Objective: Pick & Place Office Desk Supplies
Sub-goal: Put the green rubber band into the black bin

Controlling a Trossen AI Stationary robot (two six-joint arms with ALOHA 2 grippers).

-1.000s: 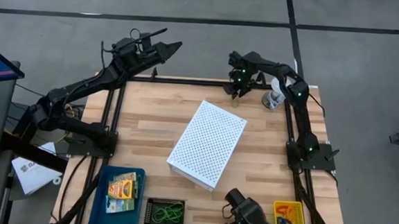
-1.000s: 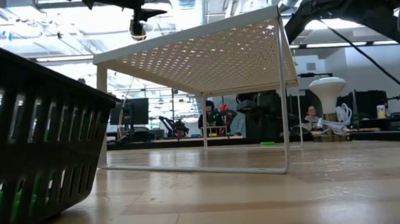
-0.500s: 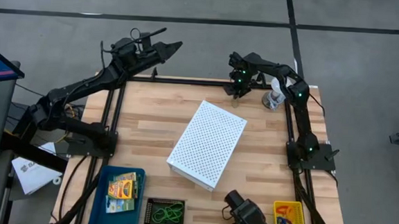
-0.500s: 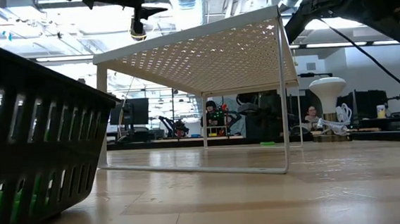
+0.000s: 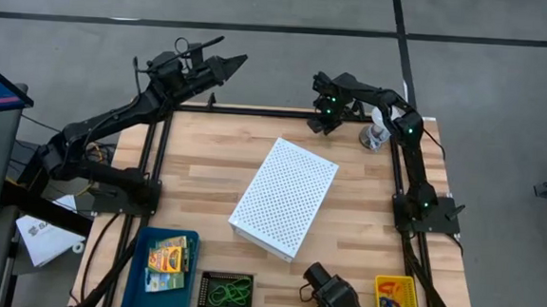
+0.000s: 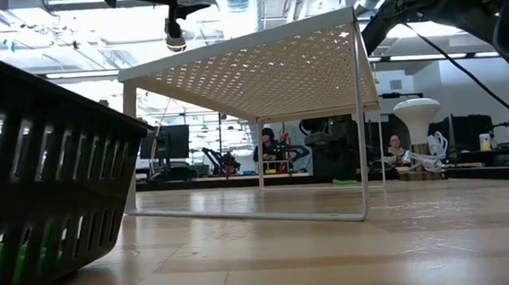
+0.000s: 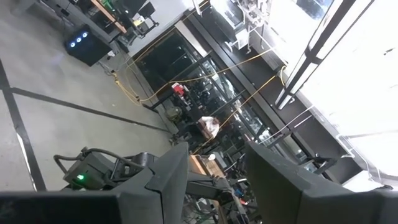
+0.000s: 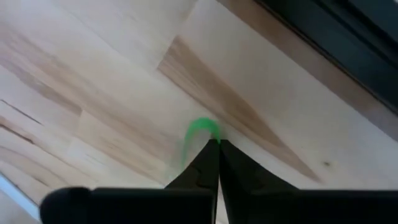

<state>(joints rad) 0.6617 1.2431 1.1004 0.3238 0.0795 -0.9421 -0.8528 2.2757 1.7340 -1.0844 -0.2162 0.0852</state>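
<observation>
A green rubber-band loop [image 8: 200, 130] lies on the wood near the table's far edge. My right gripper [image 5: 325, 124] stands over it with its fingers [image 8: 214, 149] shut on the loop. My left gripper [image 5: 224, 63] hangs high beyond the far left corner, open and holding nothing. At the near edge, crayon boxes [image 5: 168, 258] lie in a blue tray [image 5: 142, 260]. More green bands [image 5: 229, 291] lie in a black basket [image 5: 204, 292]. My right gripper pinches the green loop at its near arc [image 8: 210, 133] between its two fingertips. The fingers come from above, pointing down at the table. The rest of the loop shows just beyond the tips, against the wood; I cannot tell whether it is lifted.
A big white perforated shelf [image 5: 283, 197] stands askew in the table's middle. A small lamp with a white top [image 5: 377, 131] is just right of my right gripper. A yellow box [image 5: 396, 299] sits at the near right corner. The black basket [image 6: 41, 175] fills the low view's left.
My right gripper has shut its fingers over the green rubber-band loop while staying at the same spot near the table's far edge.
</observation>
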